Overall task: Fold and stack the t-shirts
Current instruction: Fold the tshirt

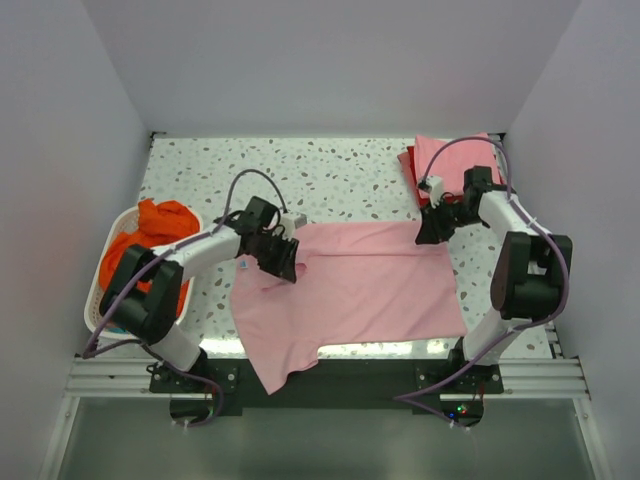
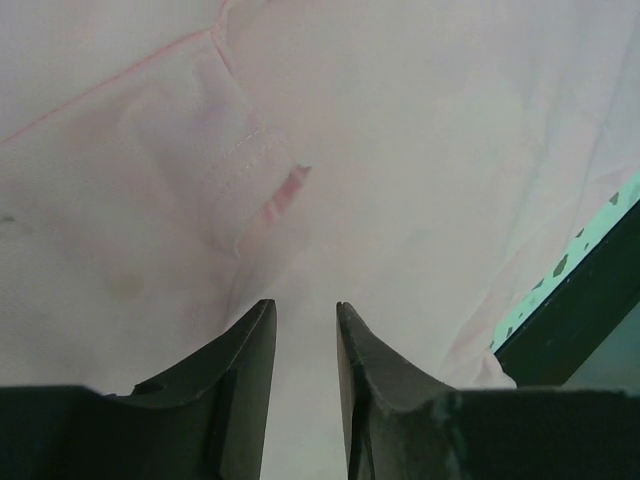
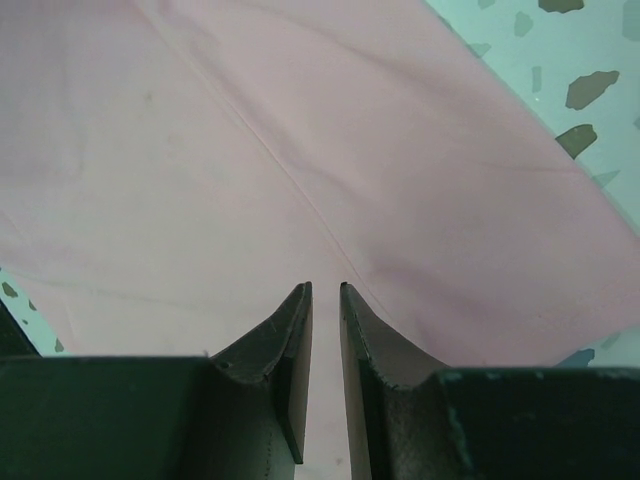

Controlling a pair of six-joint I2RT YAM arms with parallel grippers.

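A light pink t-shirt (image 1: 360, 285) lies spread across the middle of the table, one part hanging over the near edge. My left gripper (image 1: 283, 257) is at the shirt's left shoulder. Its fingers (image 2: 250, 345) stand narrowly apart with pink cloth (image 2: 400, 150) between and close in front of them, a sleeve hem (image 2: 255, 165) just ahead. My right gripper (image 1: 430, 232) is at the shirt's far right corner, jaws almost closed on pink cloth (image 3: 300, 150), and a crease runs to its fingertips (image 3: 298, 300). An orange t-shirt (image 1: 150, 235) lies in the basket. A red t-shirt (image 1: 411, 166) lies folded under a pink one (image 1: 445, 155).
The white slotted laundry basket (image 1: 97, 300) stands at the left table edge beside the left arm. The folded stack sits at the back right corner, just behind the right arm. Speckled table surface (image 1: 330, 175) shows behind the shirt. The near table edge (image 2: 580, 290) shows in the left wrist view.
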